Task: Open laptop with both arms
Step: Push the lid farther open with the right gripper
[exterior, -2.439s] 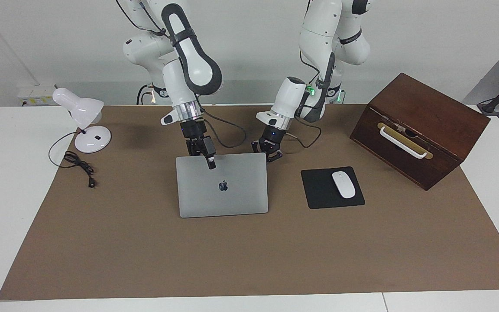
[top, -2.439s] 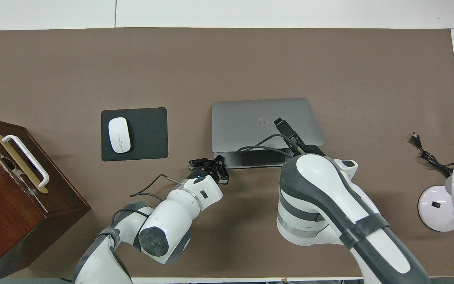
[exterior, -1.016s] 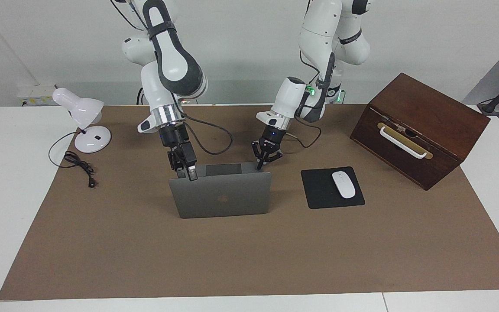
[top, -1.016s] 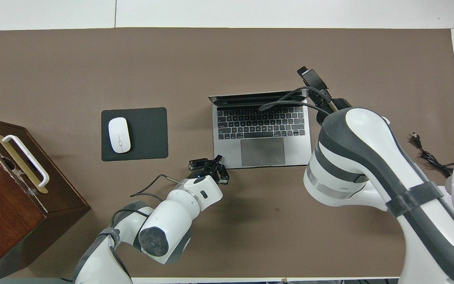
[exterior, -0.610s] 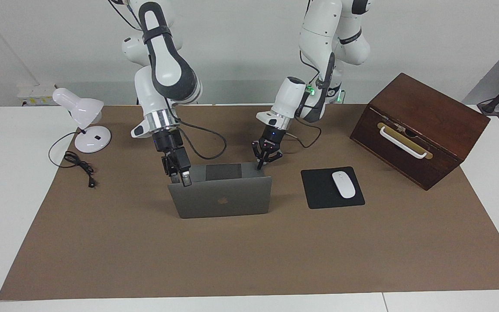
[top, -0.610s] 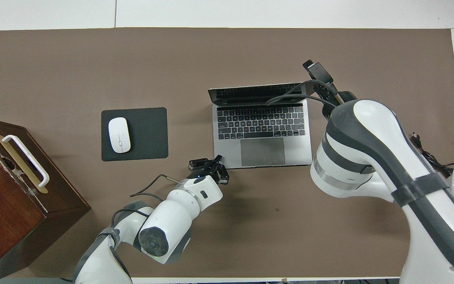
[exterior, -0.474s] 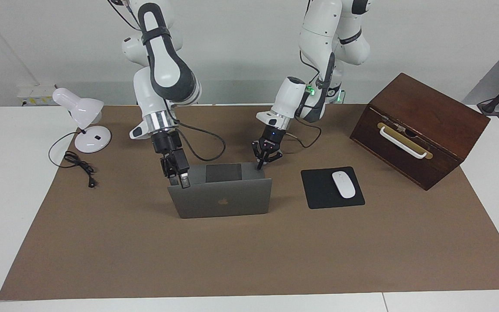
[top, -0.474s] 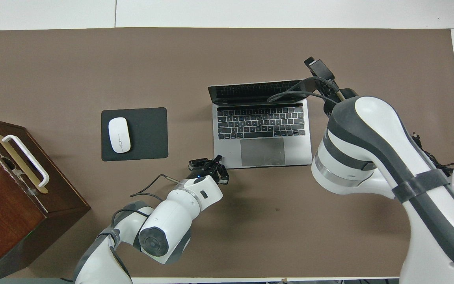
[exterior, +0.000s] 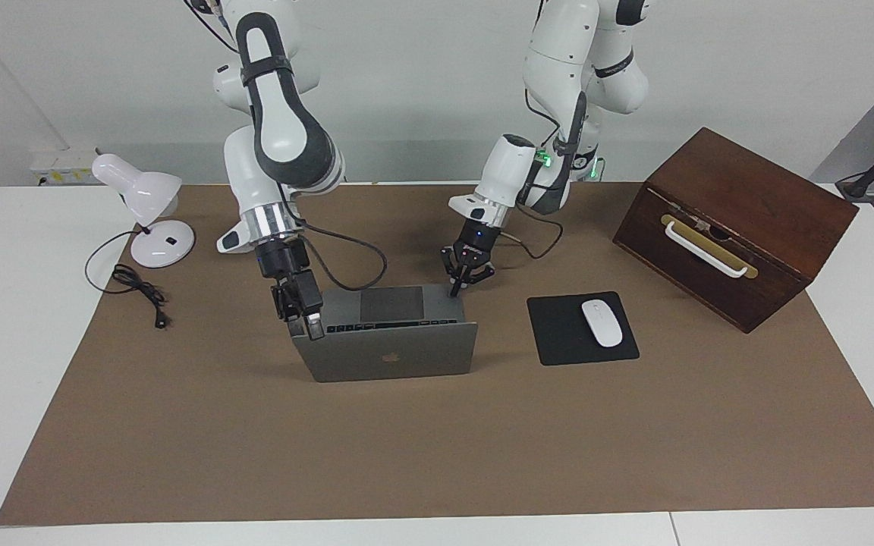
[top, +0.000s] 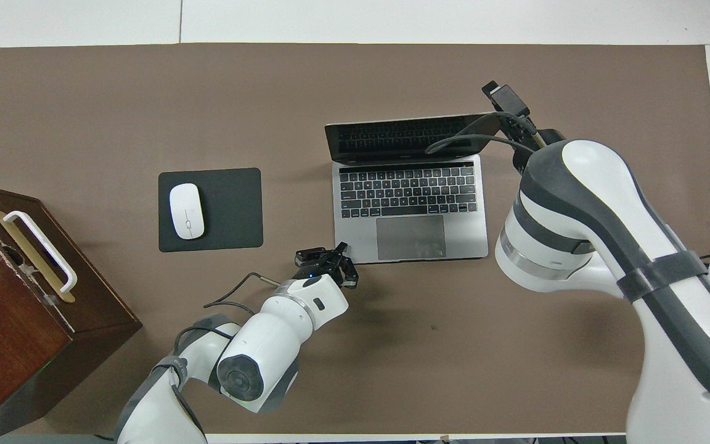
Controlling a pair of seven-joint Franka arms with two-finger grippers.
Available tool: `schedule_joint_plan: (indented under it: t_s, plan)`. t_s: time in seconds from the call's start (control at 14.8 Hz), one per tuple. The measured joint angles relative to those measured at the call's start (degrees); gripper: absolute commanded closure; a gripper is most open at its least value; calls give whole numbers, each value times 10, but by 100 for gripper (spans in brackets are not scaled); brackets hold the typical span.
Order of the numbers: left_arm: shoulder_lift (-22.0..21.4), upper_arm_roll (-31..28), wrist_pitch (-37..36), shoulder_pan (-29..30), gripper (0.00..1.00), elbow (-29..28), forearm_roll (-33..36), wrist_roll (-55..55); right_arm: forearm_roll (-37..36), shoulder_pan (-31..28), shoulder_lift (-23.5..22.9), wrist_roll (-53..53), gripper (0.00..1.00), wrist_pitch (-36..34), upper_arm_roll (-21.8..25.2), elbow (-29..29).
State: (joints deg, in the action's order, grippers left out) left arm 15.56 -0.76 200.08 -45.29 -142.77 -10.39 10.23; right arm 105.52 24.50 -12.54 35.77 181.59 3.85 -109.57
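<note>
The laptop stands open near the middle of the worktop, its lid leaning back past upright. The right gripper is at the lid's top corner toward the right arm's end; I cannot tell how its fingers stand. The left gripper has its fingers spread apart, one tip pressing the base's robot-side corner toward the left arm's end.

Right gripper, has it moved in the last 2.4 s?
Yes. The right gripper, at the laptop lid's top corner, has swung toward the desk lamp end, tilting the lid back from nearly shut to open.
</note>
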Motion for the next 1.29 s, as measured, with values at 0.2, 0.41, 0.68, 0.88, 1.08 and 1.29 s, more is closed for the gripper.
schedule_joint_plan:
  t_s: [0.2,0.41,0.68,0.88,1.08,1.29]
  plan:
    - [0,0,0,0,100,0,0,0,-2,-3,-5,0,0,0,0,4]
    - [0,0,0,0,100,0,0,0,-2,-4,-8,0,0,-2,0,7]
    - [0,0,0,0,100,0,0,0,-2,11,-8,0,0,-2,-3,8]
    - [0,0,1,0,100,0,0,0,-2,30,-8,0,0,-2,-4,9]
    - [0,0,1,0,100,0,-3,2,-4,51,-7,0,0,0,-4,15]
    - [0,0,1,0,100,0,-8,2,-10,76,3,-1,0,15,-4,44]
